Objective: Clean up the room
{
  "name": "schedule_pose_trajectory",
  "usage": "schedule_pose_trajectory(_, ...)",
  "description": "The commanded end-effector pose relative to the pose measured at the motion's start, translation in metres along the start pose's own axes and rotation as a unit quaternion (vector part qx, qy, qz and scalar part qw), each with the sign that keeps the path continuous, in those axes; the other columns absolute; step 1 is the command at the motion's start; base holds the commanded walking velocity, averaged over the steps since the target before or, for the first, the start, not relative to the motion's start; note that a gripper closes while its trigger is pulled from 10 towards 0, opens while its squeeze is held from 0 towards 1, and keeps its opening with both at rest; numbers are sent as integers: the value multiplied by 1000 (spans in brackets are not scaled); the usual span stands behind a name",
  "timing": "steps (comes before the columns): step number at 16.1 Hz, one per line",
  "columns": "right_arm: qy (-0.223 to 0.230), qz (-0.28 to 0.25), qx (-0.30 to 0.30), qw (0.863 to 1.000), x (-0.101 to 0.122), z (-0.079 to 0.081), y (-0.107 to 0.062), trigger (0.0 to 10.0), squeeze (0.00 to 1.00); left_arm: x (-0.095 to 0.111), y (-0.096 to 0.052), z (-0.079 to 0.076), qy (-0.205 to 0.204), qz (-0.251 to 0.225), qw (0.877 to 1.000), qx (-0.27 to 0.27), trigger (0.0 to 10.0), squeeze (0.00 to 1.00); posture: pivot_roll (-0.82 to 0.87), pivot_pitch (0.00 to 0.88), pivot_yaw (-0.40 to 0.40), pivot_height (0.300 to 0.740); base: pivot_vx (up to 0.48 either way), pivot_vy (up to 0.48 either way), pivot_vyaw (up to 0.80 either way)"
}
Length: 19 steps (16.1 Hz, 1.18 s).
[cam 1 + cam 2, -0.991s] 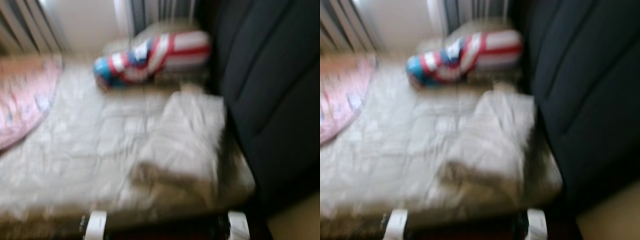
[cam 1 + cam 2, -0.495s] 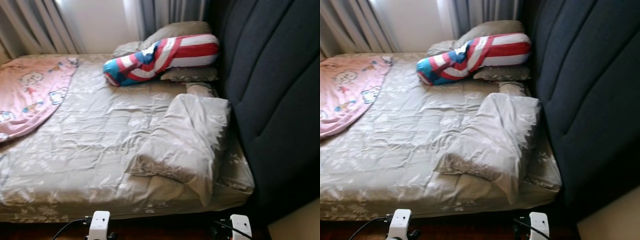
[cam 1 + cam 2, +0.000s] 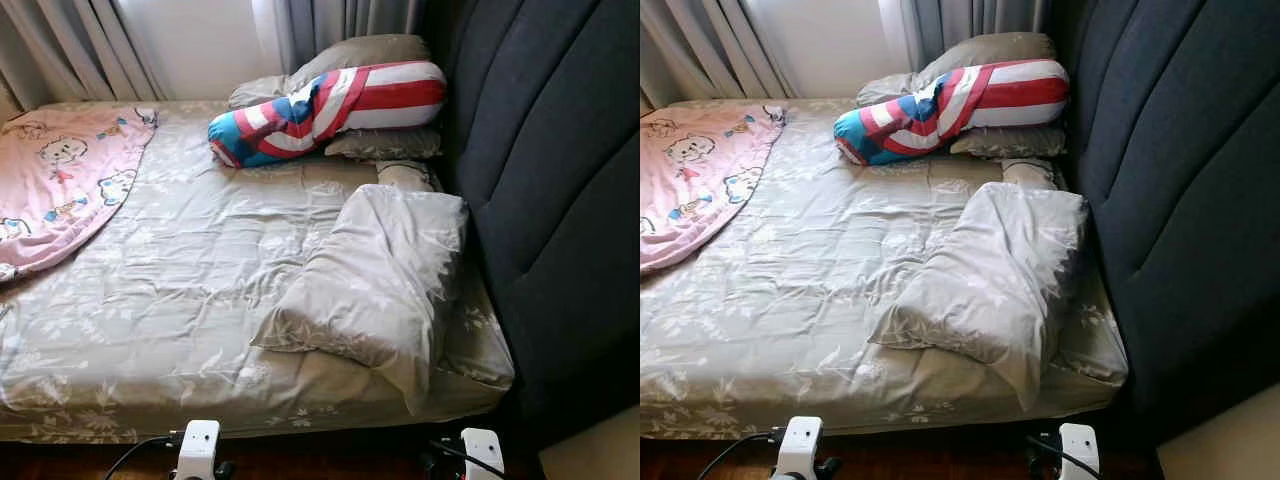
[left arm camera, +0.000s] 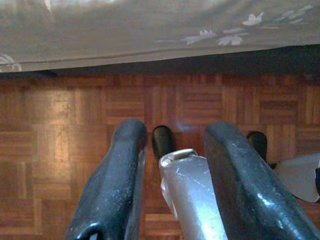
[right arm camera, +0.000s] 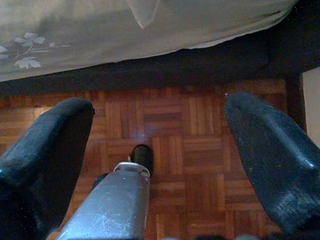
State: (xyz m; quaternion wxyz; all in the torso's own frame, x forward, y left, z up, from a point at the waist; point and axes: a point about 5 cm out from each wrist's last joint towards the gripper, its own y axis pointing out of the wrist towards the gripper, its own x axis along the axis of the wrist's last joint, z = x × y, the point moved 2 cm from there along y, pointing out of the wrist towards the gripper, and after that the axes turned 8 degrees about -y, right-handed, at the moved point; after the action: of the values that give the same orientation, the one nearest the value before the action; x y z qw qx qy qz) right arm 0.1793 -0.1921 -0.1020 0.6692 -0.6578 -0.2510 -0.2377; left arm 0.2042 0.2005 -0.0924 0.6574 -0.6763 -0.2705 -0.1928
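Observation:
A bed [image 3: 180, 300] with a wrinkled grey flowered sheet stands before me. A grey pillow [image 3: 380, 280] lies crumpled and askew near the dark headboard [image 3: 560, 200]. At the far end, a red, white and blue striped bolster [image 3: 325, 100] rests on two more grey pillows [image 3: 350, 55]. A pink cartoon-print blanket [image 3: 60, 180] covers the bed's left side. Both arms hang low by the bed's near edge. My left gripper [image 4: 176, 132] is open over the parquet floor [image 4: 60, 130]. My right gripper [image 5: 160, 107] is wide open and holds nothing.
Grey curtains [image 3: 70, 50] and a pale wall [image 3: 200, 40] lie behind the bed. The tall padded headboard runs along the right. The sheet's edge [image 5: 100, 40] hangs above a dark gap under the bed. A beige surface [image 3: 600, 450] shows at the bottom right corner.
The head camera was blurred a second ago and is now steady, with the picture shifted slightly to the right. Nothing on the bed has moved.

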Motion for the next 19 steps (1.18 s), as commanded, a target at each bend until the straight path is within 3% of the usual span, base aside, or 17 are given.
schedule_pose_trajectory(1, -4, 3, 2, 1000, -2, 0, -1, 10000, 0, -2, -1, 3, -4, 0, 1000, 4, 10000, 0, -28, 18, -16, 740, 0, 0, 0)
schedule_pose_trajectory(7, -8, 5, 3, 1000, -2, 0, -1, 10000, 0, 6, 0, 2, -13, -26, 1000, 10, 10000, 0, -25, 27, -24, 740, 0, 0, 0)
schedule_pose_trajectory(15, -32, 5, 12, 999, 0, 0, 0, 10000, 0, 4, 0, -1, -9, -24, 1000, 7, 10000, 0, -25, 33, -23, 740, 0, 0, 0)
schedule_pose_trajectory(19, -19, 7, 6, 1000, -1, -1, 0, 10000, 0, 4, 0, -3, -11, -24, 1000, 3, 10000, 0, -27, 35, -24, 740, 0, 0, 400)
